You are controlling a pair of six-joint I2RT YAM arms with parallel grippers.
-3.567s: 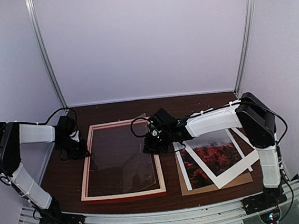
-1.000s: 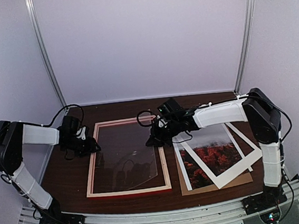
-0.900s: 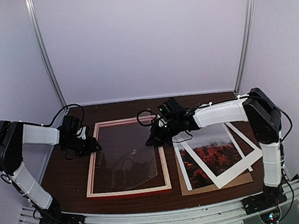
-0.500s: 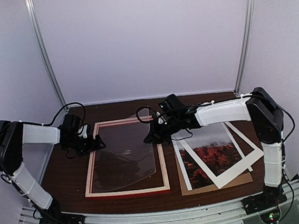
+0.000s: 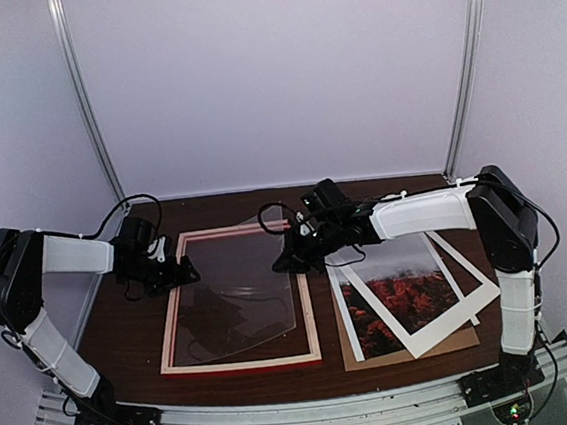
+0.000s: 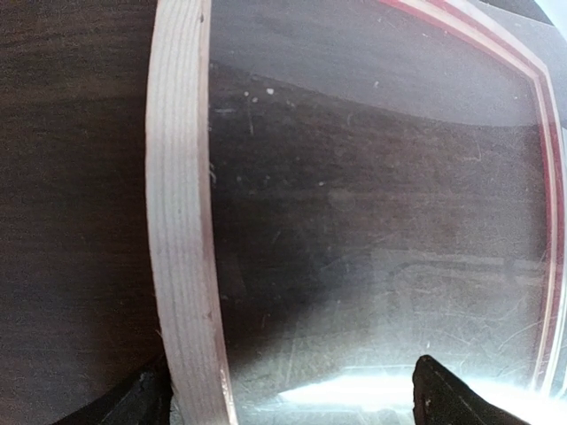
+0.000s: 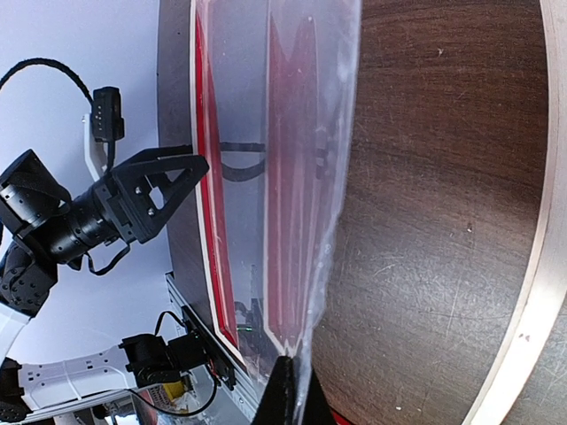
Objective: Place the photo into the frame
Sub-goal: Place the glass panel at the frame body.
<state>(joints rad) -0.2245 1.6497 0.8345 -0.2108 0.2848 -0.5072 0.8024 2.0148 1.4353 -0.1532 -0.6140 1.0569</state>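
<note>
The frame (image 5: 240, 360) lies back-up on the dark table, pale wood on top and red along its outer edges. My left gripper (image 5: 185, 273) is open at its upper left rail; in the left wrist view the fingers (image 6: 142, 403) straddle that pale rail (image 6: 182, 221) without pinching it. My right gripper (image 5: 281, 266) is shut on the right edge of a clear sheet (image 5: 245, 286) and holds that edge lifted over the frame's opening. The right wrist view shows the sheet (image 7: 297, 133) rising from the closed fingertips (image 7: 285, 394). The photo (image 5: 412, 291), a red landscape with a white border, lies to the right.
A brown backing board (image 5: 459, 341) lies under the photo, with another white-bordered sheet (image 5: 345, 312) beside it. The photo pile sits close to the frame's right rail. Metal uprights (image 5: 88, 111) and pale walls enclose the table; the arm bases stand at its near edge.
My left gripper has opened and let go of the frame's left rail. The frame barely moved. The right gripper stayed shut on the clear sheet, rising a few centimetres.
</note>
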